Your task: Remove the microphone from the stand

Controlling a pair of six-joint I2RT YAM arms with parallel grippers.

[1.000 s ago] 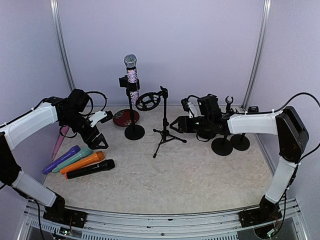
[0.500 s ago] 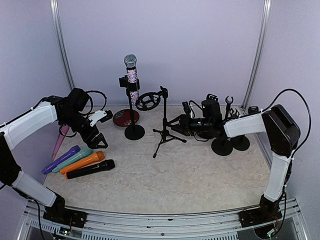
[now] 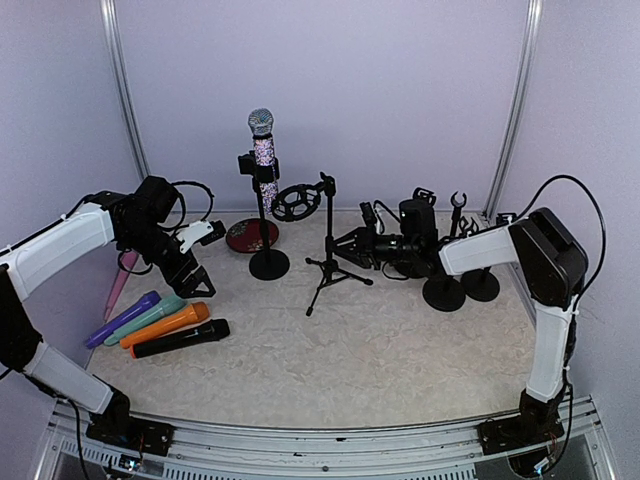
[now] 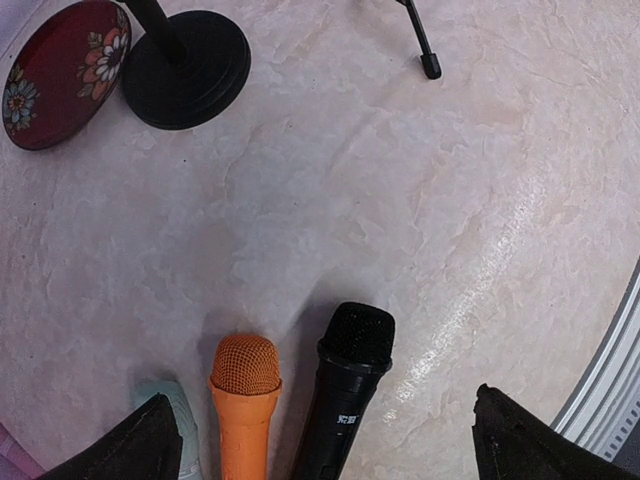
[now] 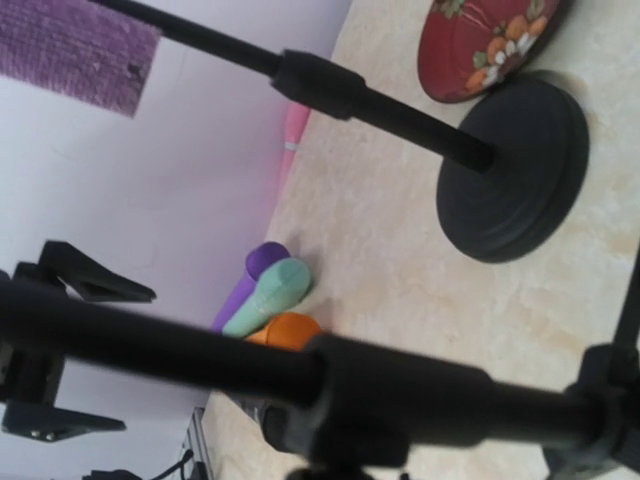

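The left fingers (image 3: 199,260) are spread wide and hold nothing. They hang over the left part of the tabletop (image 3: 330,350). In the left wrist view, the heads of an orange microphone (image 4: 243,395) and a black microphone (image 4: 347,385) lie side by side between the two fingertips. A teal microphone (image 3: 150,317) and a purple one (image 3: 122,319) lie in the same row further left. A pink microphone (image 3: 118,284) lies against the left wall.

The right fingers (image 3: 342,246) reach in low from the right, right at the upright shaft of a small tripod stand (image 3: 328,255). That shaft crosses the right wrist view as a dark blur that fills the foreground. The pictures do not show whether the fingers are closed on it or only beside it.

The tripod stand stands between the right fingers and the task's sparkly microphone (image 3: 264,150). The microphone sits upright in the clip of a round-based stand (image 3: 268,263), at the back of the tabletop and left of the tripod. Neither set of fingers touches it.

A red flowered plate (image 3: 246,237) lies just behind the stand's base on its left. A black ring mount (image 3: 297,203) hangs at the top of the tripod stand. Behind the right arm stand three more round-based stands (image 3: 444,292) with empty clips.
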